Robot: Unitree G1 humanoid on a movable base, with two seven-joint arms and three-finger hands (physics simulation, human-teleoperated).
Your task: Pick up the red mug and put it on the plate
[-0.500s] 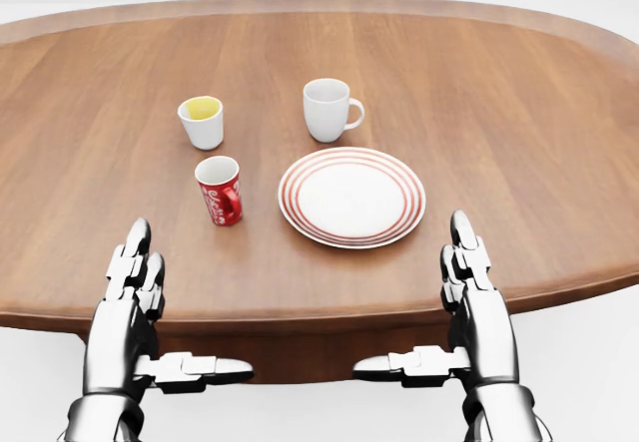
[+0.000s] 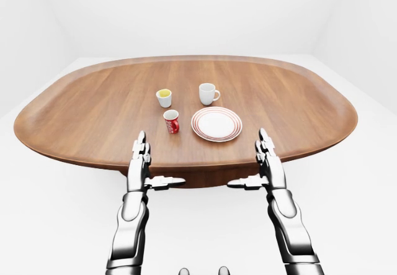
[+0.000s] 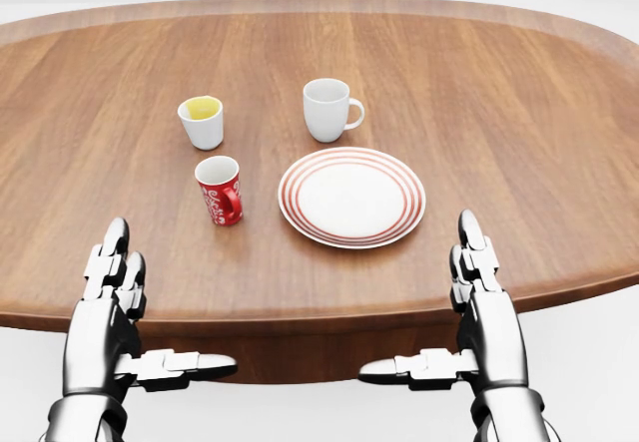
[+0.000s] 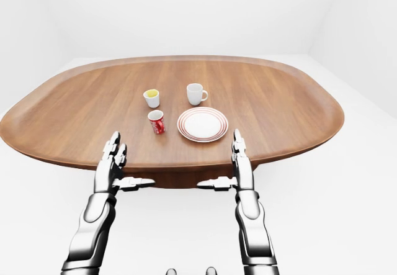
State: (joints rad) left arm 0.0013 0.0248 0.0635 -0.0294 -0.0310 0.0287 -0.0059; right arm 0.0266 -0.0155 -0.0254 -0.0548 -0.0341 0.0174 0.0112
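Observation:
The red mug [image 3: 220,191] stands upright on the wooden table [image 3: 519,113], its handle turned toward the bottom right of the head view. Just right of it lies the white plate [image 3: 351,199] with red rings, nothing on it. My left hand [image 3: 168,300] hovers open at the table's near edge, below and left of the mug and well apart from it. My right hand [image 3: 419,297] is open too, below the plate's right side. Both thumbs point inward and both hands hold nothing.
A white mug [image 3: 327,110] stands above the plate. A small white cup [image 3: 203,122] with yellow inside stands above the red mug. The oval table's rim [image 3: 300,317] runs just under my hands, with white floor [image 2: 372,213] all around.
My left hand has drifted to the left, away from the mug. The right hand has shifted slightly right. The mug, plate and cups have not moved.

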